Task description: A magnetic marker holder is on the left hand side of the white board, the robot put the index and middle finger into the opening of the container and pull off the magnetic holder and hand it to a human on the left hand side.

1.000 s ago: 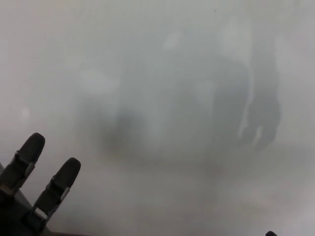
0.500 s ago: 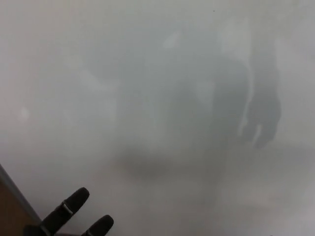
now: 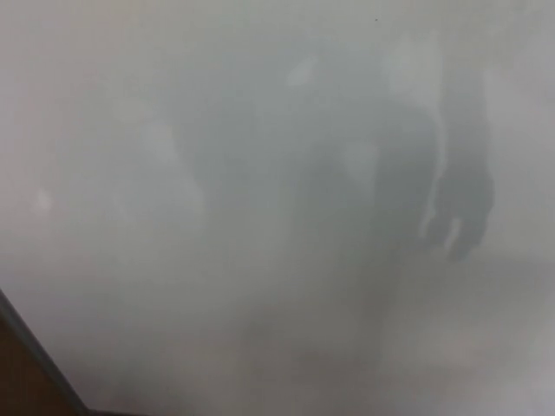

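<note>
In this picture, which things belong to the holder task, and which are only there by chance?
Belonging to the job:
- whiteboard, filling nearly the whole view
- No marker holder and no robot hand shows.

Only there:
- dim grey reflection on the board
- board frame edge, lower left
- brown surface beyond it

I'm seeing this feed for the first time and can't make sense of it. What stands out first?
A glossy whiteboard fills nearly the whole view, with murky grey reflections across it. The darkest is a hanging arm-like shape at right. At bottom left, the board's grey frame edge cuts diagonally, with a brown surface beyond it. No robot hand shows.
</note>
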`<state>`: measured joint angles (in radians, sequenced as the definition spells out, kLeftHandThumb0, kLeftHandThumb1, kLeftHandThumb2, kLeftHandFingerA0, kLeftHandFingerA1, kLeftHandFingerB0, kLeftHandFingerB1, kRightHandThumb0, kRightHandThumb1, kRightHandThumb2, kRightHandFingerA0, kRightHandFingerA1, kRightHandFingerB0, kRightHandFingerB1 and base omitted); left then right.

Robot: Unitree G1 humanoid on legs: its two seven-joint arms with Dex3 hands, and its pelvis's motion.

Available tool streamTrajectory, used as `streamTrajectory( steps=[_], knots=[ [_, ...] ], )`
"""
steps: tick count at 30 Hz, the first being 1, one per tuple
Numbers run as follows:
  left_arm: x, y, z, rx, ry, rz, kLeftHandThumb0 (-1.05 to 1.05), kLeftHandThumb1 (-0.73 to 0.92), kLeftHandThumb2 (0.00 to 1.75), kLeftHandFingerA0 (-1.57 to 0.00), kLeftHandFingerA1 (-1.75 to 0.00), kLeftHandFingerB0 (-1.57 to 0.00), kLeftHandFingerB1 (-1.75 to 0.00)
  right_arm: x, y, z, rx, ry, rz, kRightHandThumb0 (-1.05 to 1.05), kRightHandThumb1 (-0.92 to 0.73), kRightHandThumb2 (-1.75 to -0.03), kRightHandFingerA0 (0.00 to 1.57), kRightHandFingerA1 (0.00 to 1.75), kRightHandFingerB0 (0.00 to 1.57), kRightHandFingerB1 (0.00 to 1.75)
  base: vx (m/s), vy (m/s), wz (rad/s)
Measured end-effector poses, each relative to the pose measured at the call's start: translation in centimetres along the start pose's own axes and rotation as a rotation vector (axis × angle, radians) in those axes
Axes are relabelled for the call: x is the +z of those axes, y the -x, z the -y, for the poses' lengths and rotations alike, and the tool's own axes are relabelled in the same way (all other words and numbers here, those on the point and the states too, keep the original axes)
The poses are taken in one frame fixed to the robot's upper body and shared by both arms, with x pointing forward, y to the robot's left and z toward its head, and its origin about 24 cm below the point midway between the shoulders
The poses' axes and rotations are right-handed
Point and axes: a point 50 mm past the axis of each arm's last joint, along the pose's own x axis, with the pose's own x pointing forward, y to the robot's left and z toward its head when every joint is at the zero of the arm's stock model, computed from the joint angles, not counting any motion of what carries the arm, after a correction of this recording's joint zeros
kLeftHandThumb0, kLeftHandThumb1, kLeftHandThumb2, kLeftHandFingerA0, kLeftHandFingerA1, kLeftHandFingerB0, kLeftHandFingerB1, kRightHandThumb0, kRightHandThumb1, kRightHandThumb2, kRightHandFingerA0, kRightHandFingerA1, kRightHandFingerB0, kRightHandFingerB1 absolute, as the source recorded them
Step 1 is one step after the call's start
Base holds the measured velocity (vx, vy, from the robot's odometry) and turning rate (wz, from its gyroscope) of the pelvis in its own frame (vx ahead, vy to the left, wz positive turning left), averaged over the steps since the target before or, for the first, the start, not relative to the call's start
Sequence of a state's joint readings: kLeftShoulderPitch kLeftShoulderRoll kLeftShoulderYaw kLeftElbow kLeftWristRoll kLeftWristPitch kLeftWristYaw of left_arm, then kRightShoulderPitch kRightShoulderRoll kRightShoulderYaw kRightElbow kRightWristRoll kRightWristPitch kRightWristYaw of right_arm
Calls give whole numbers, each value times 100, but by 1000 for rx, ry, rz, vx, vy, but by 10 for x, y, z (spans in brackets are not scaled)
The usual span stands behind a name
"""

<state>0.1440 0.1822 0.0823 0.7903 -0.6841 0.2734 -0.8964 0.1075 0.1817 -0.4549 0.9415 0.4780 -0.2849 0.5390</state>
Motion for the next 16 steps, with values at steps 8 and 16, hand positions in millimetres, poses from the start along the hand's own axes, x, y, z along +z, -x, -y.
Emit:
streamTrajectory(
  steps=[8, 16],
  knots=[
    [-17, 6, -17, 173, -44, -18, -58, 65, 60, -29, -44, -23, -30, -4, 3, 2, 1, 1, -20, -66, -80, -64, 42, 50, 33, 38, 0, 0, 0],
    [-21, 9, -25, 261, -120, -15, -61, 53, 80, -27, -52, -21, -42, -3, 7, 8, -6, 19, -33, -68, -79, -64, 45, 51, 35, 38, 0, 0, 0]
  ],
)
